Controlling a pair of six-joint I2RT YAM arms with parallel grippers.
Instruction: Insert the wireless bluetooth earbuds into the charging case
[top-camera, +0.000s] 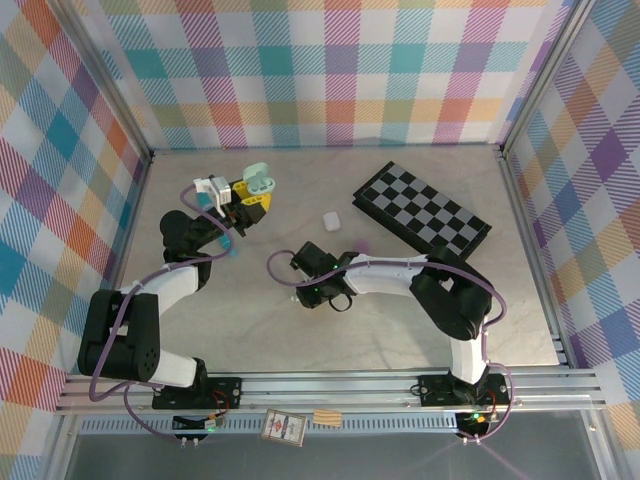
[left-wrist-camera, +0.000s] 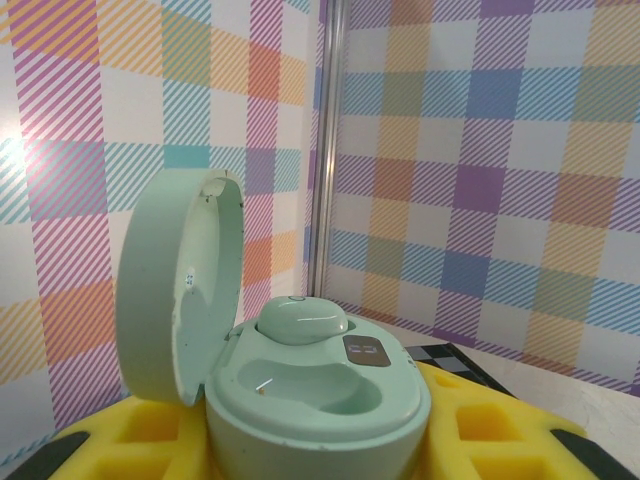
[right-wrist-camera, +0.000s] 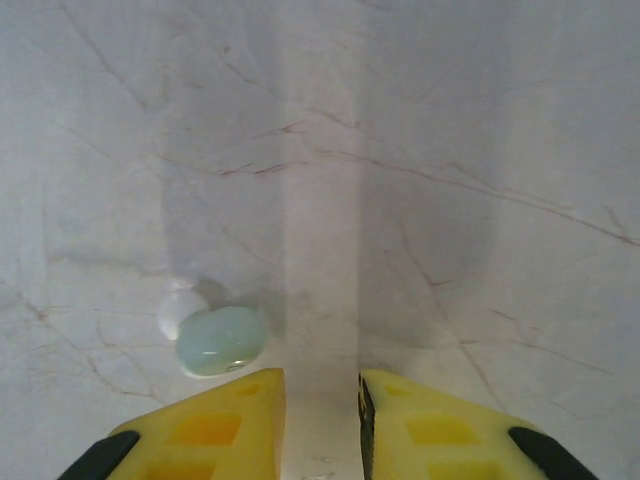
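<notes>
My right gripper (right-wrist-camera: 322, 385) has its jaws barely parted and empty; the mint earbud (right-wrist-camera: 220, 340) lies crosswise just outside them, wrist-view left.

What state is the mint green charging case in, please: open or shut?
Open: the mint charging case has its lid swung upright, one earbud seated, the other well empty.
</notes>
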